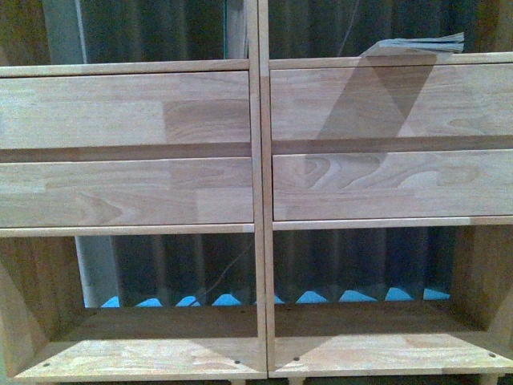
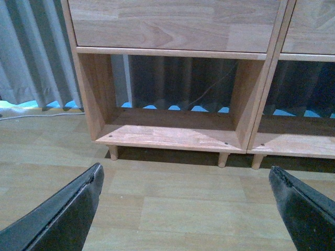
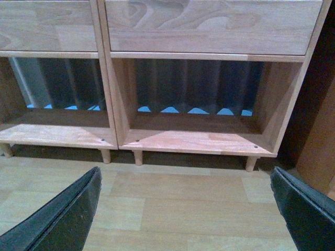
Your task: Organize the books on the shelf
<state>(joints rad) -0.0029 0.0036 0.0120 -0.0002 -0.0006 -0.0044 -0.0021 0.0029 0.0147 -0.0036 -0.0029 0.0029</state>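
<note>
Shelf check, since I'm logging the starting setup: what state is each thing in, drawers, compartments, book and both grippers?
Drawers: all four shut.
Lower left compartment: no books inside.
Lower right compartment: no books inside.
Book: lying flat above the upper right drawer.
Left gripper: open, holding nothing.
Right gripper: open, holding nothing.

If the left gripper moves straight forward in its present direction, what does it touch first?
Probably the floor in front of the shelf, short of its lower left compartment, though depth is unclear. The left gripper is open and holds nothing.
</note>
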